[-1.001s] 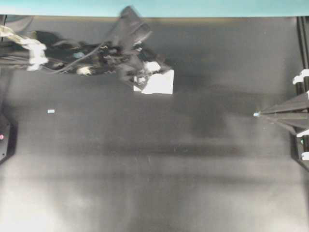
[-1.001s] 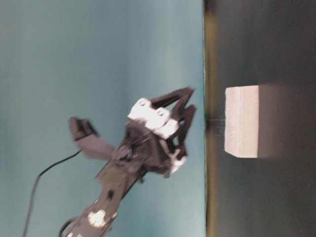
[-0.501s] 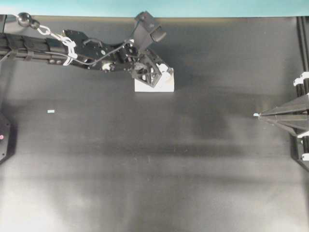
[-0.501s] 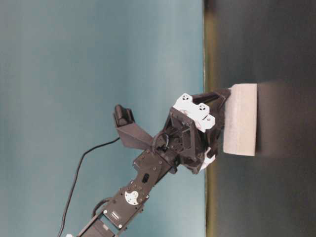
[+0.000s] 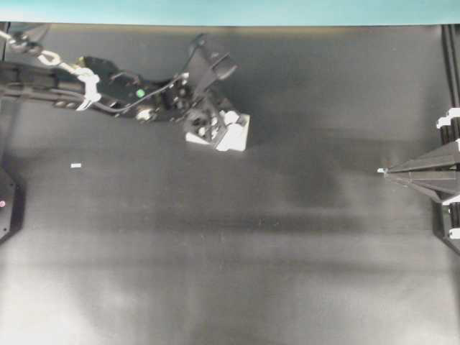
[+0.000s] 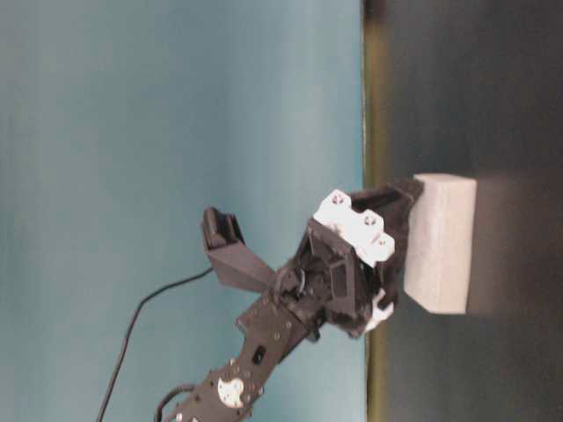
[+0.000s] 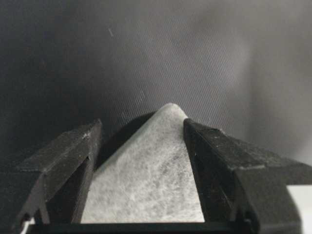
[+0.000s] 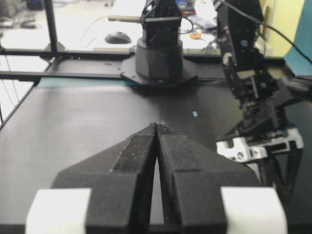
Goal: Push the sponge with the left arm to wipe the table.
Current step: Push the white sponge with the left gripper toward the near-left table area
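Observation:
The white sponge (image 5: 238, 137) lies on the black table (image 5: 251, 251) near the far edge, turned at an angle. My left gripper (image 5: 215, 129) stands open and straddles it, with the arm reaching in from the left. In the left wrist view the sponge (image 7: 151, 180) fills the space between the fingers; the right finger (image 7: 214, 156) lies along its edge, and a dark gap separates it from the left finger. From table level the fingers (image 6: 400, 207) press on the sponge (image 6: 444, 242). My right gripper (image 5: 382, 171) rests shut at the right edge, its tips together (image 8: 157, 125).
A teal strip (image 5: 230, 11) borders the table's far side. A tiny white speck (image 5: 75, 165) lies at the left. A black arm base (image 5: 6, 205) sits at the left edge and a frame rail (image 5: 449, 72) runs along the right.
My left gripper came down over the sponge, then shifted it slightly left and toward the near side, turning it askew. The right gripper has not moved.

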